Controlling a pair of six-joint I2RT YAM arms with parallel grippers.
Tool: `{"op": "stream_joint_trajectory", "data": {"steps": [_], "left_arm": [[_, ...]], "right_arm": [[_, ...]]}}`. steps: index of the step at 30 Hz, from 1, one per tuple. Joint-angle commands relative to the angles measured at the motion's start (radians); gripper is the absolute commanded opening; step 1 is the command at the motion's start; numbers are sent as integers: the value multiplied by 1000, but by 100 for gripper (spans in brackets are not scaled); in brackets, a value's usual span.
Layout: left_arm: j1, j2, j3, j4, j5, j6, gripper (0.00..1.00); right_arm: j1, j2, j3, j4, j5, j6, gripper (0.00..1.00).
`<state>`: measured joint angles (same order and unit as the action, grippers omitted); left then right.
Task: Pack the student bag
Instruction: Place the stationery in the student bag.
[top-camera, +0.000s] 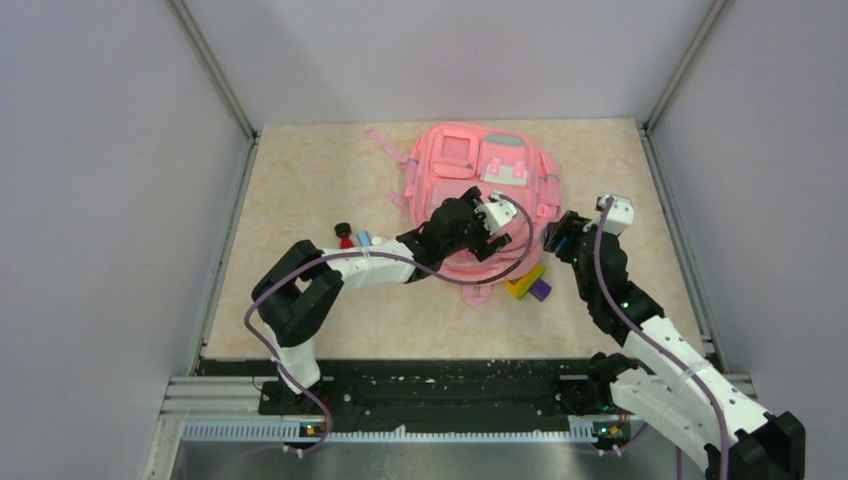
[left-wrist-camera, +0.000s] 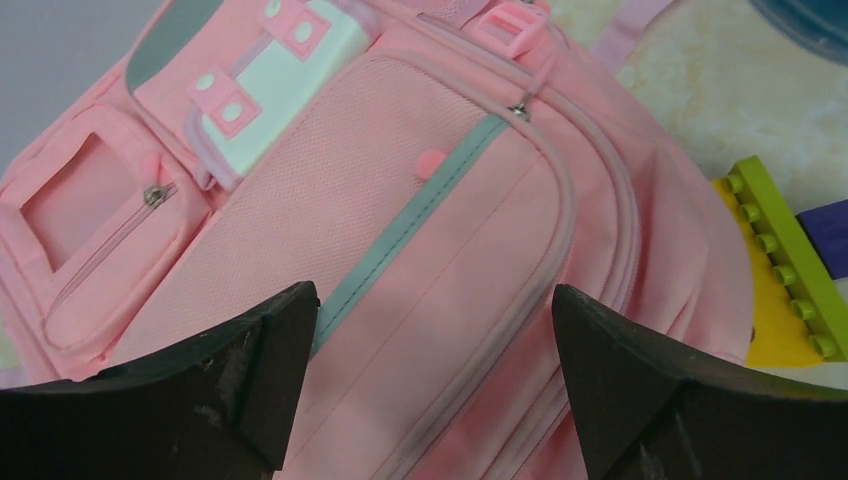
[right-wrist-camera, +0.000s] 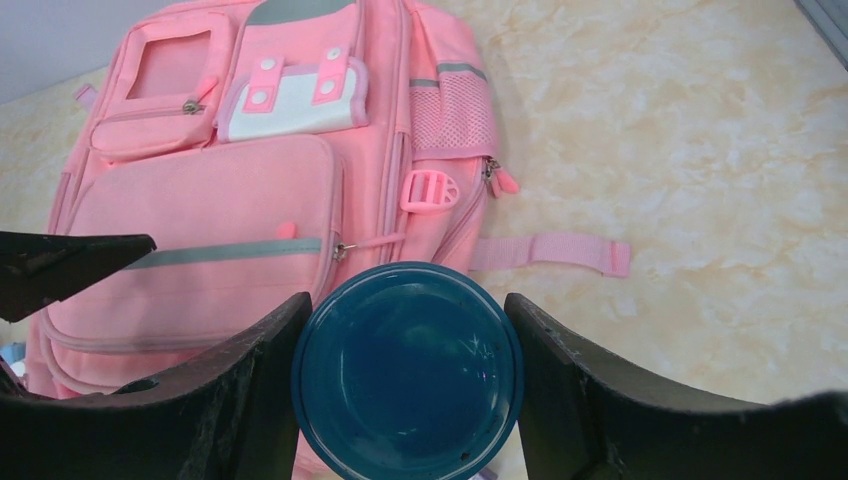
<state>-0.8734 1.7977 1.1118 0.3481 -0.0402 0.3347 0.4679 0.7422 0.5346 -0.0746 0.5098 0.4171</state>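
The pink student bag (top-camera: 470, 165) lies flat at the back middle of the table, front pockets up. It fills the left wrist view (left-wrist-camera: 400, 220) and shows in the right wrist view (right-wrist-camera: 200, 200). My left gripper (top-camera: 468, 232) hovers over the bag's near end, jaws open and empty (left-wrist-camera: 435, 300). My right gripper (top-camera: 562, 238) is just right of the bag, shut (right-wrist-camera: 405, 300) on a round dark-blue container (right-wrist-camera: 407, 370) held beside the bag's side pocket and strap (right-wrist-camera: 545, 250). The bag's zips look closed.
Yellow, green and purple toy bricks (top-camera: 527, 283) lie by the bag's near right corner, also seen in the left wrist view (left-wrist-camera: 780, 260). Small red, black and blue items (top-camera: 355, 238) lie left of the bag. Grey walls enclose the table on three sides.
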Motion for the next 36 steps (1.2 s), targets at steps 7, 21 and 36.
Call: {"op": "stream_joint_trajectory", "data": {"steps": [7, 21, 36], "left_arm": [[-29, 71, 97, 65, 94, 3, 95], [-98, 251, 209, 202, -455, 170, 92], [-91, 132, 249, 240, -407, 103, 0]], "right_arm": [[-10, -27, -18, 78, 14, 22, 32], [-10, -53, -45, 94, -25, 39, 32], [-10, -87, -108, 192, -112, 87, 32]]}}
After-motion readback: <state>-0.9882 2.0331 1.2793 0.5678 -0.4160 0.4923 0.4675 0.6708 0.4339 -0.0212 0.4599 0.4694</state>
